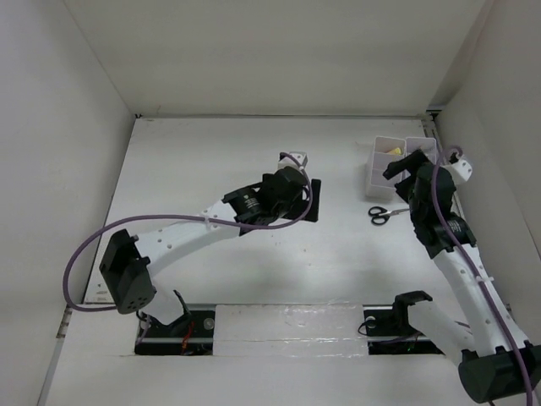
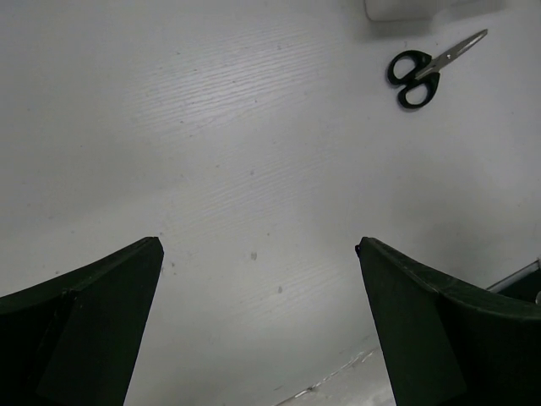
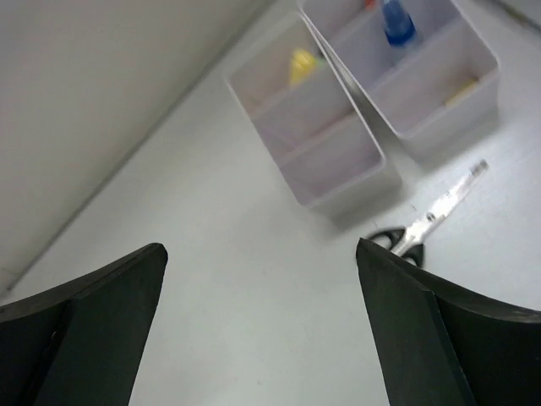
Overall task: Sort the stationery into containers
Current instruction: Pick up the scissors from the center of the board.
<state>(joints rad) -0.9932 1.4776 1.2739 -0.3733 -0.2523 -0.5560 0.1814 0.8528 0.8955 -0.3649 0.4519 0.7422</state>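
Note:
Black-handled scissors [image 1: 382,214] lie flat on the table just in front of two white bins [image 1: 382,166]. They also show in the left wrist view [image 2: 418,66] and the right wrist view [image 3: 420,230]. The left bin [image 3: 314,127] holds a yellow highlighter [image 3: 302,64]. The right bin [image 3: 423,72] holds a blue-capped bottle [image 3: 396,23] and a beige piece [image 3: 461,90]. My right gripper [image 3: 262,249] is open and empty, above the table beside the bins [image 1: 399,167]. My left gripper [image 2: 258,245] is open and empty over bare table left of the scissors [image 1: 309,200].
White walls close in the table at the back, left and right. The bins stand near the right wall [image 1: 482,127]. A small white camera mount sits on the left wrist. A seam [image 2: 338,372] runs along the table's near edge.

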